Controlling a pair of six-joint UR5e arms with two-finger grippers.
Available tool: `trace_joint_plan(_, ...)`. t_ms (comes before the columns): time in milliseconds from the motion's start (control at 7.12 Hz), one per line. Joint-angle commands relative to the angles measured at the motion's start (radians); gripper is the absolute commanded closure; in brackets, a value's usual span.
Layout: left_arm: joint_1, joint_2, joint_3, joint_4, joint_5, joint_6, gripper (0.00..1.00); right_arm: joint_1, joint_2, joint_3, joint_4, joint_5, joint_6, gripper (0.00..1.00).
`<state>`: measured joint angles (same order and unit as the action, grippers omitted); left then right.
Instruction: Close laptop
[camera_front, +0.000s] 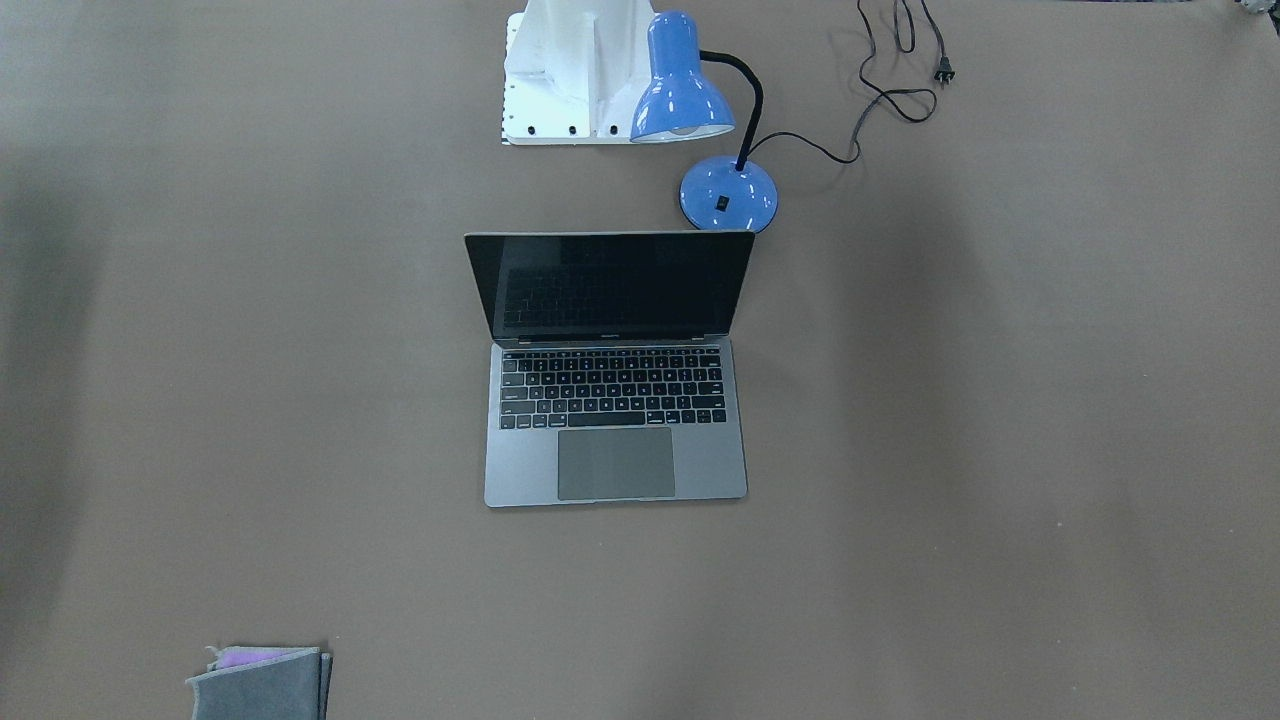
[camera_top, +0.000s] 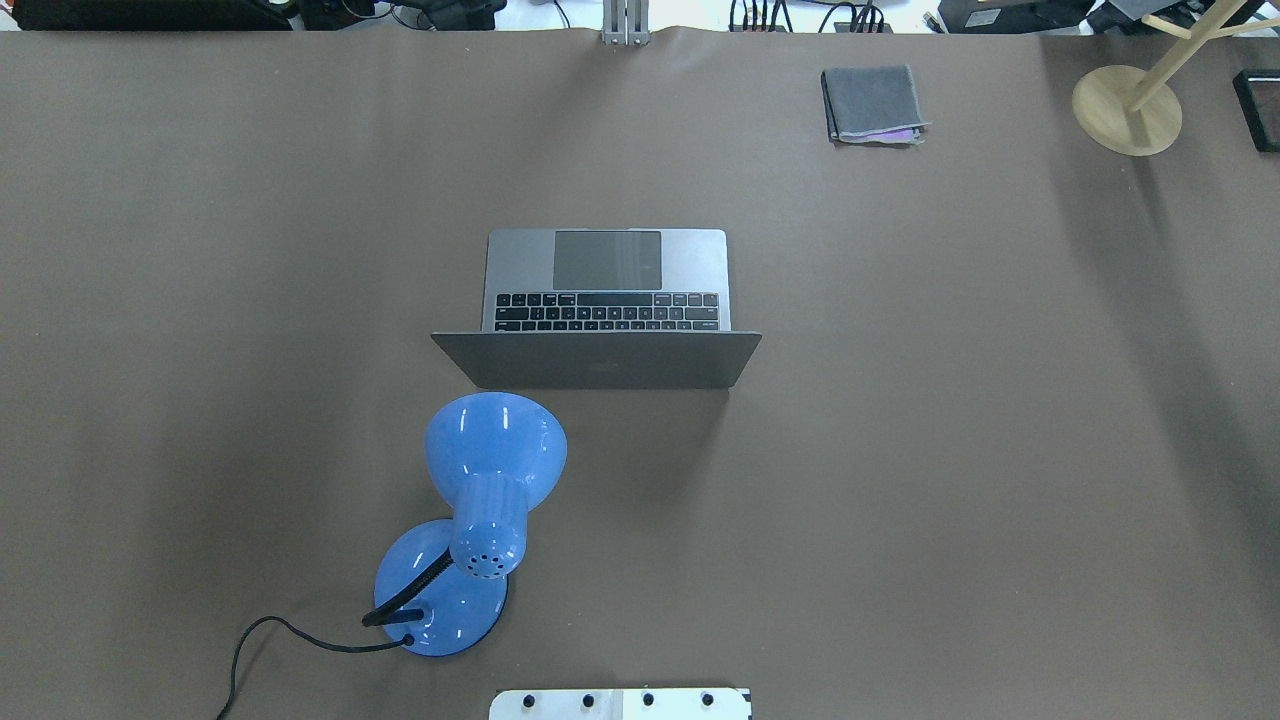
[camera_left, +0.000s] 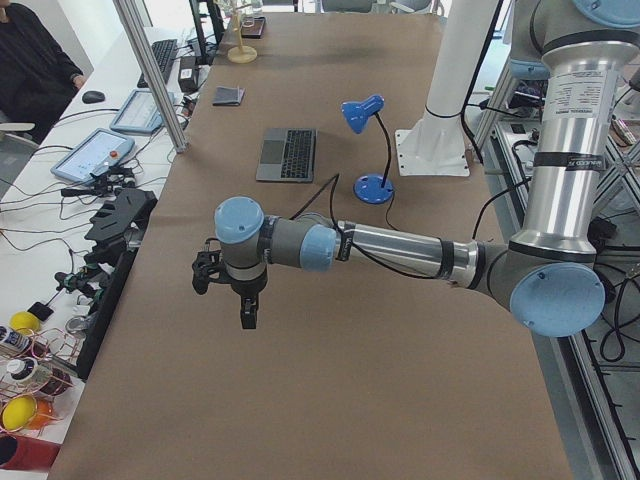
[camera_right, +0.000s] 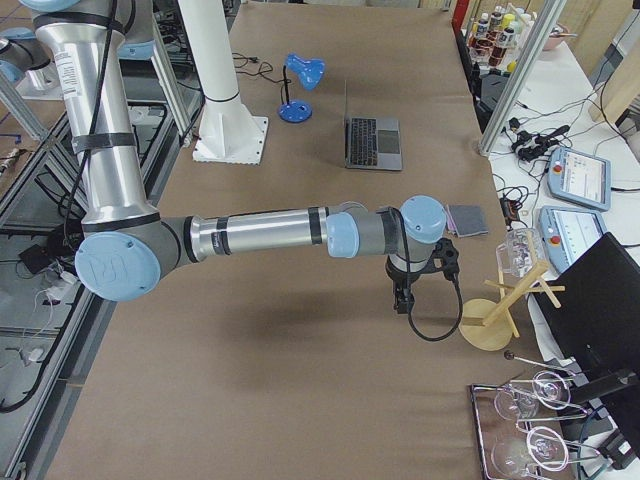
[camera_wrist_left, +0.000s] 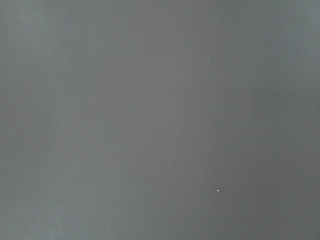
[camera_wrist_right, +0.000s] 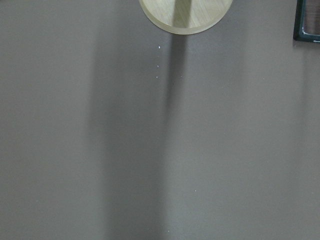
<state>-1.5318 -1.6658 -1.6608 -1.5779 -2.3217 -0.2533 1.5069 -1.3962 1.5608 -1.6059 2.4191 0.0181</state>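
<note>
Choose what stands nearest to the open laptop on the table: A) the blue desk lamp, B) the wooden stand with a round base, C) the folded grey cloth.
A: the blue desk lamp has its base just behind a lid corner of the laptop, while the folded grey cloth and the wooden stand lie clearly farther away.

You are looking straight at a flat, matte grey-brown table covering (camera_wrist_left: 160, 120).
It fills your whole view, with a few tiny pale specks (camera_wrist_left: 217, 190) scattered on that covering.
</note>
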Motion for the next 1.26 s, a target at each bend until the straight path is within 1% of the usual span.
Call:
trace_joint_plan(0, 0.022, -0.034, -0.072, -0.005, -0.039, -0.134, 0.01, -0.051, 0.054, 0.012, 0.003, -0.002, 0.110, 0.00)
trace_joint_plan(140, 0.066, -0.046, -0.109, -0.004, -0.097, -0.209, 0.01, -0.078, 0.118, 0.012, 0.001, 0.001, 0.170, 0.00)
trace_joint_plan(281, 0.106, -0.078, -0.132, -0.004, -0.097, -0.286, 0.01, -0.118, 0.146, 0.019, 0.003, 0.003, 0.180, 0.00)
trace_joint_plan(421, 0.163, -0.124, -0.145, -0.004, -0.084, -0.354, 0.01, -0.169, 0.192, 0.021, 0.000, -0.012, 0.228, 0.00)
trace_joint_plan(562, 0.212, -0.162, -0.157, -0.004, -0.084, -0.435, 0.01, -0.213, 0.210, 0.021, 0.003, -0.002, 0.309, 0.00)
trace_joint_plan(702, 0.263, -0.208, -0.165, -0.002, -0.084, -0.537, 0.01, -0.227, 0.207, 0.045, 0.003, 0.020, 0.322, 0.00)
trace_joint_plan(843, 0.333, -0.245, -0.183, -0.004, -0.079, -0.652, 0.01, -0.244, 0.194, 0.094, 0.003, 0.018, 0.329, 0.00)
trace_joint_plan(983, 0.394, -0.279, -0.209, -0.002, -0.046, -0.746, 0.01, -0.278, 0.195, 0.122, 0.003, 0.014, 0.429, 0.00)
trace_joint_plan(1124, 0.457, -0.298, -0.235, -0.002, -0.015, -0.824, 0.01, -0.324, 0.210, 0.137, 0.003, 0.017, 0.491, 0.01)
